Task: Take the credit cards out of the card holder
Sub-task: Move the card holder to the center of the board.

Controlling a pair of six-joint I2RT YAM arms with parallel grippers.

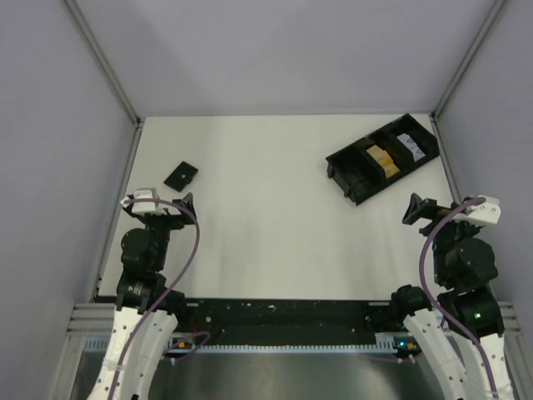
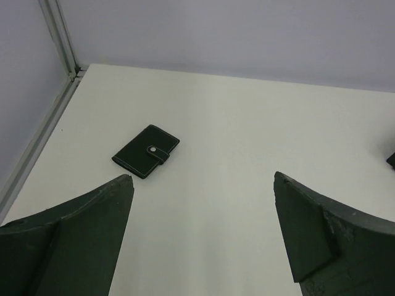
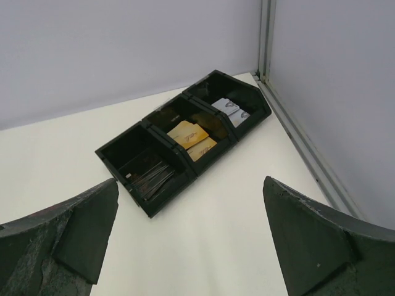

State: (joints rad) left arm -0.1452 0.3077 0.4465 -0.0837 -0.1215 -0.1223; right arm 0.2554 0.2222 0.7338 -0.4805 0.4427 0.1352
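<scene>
Starting big: the white table [image 1: 266,250] is mostly bare in the middle, and I'd guess that's the working space. The two arms sit folded back at the near edge, one to each side, so neither is over anything yet.

The long black tray [image 1: 381,157] is parked at the far right corner, angled. It has three compartments: dark stuff in the near one, orange-yellow cards [image 3: 191,140] in the middle, pale ones [image 3: 229,109] at the far end. It looks like a sorting spot, well out of the way.

The left gripper [image 2: 202,177] has its fingers spread wide with nothing between them, and it's aimed straight at the card holder [image 2: 146,151], which makes sense as the arm that goes first. The right gripper [image 3: 190,181] is just as wide and empty, looking at the tray instead.

The card holder itself lies flat at the far left of the table, near the side rail, well apart from the tray and a bit ahead of the left fingers. It's a small black wallet with pale stitching round the edge. It's folded shut, with a little tab [image 2: 157,152] wrapped over one edge and held by a shiny snap. None of the credit cards are peeking out, so nothing has started. My read is that the snap has to pop before anything comes out, probably with one hand pinning the holder down.
</scene>
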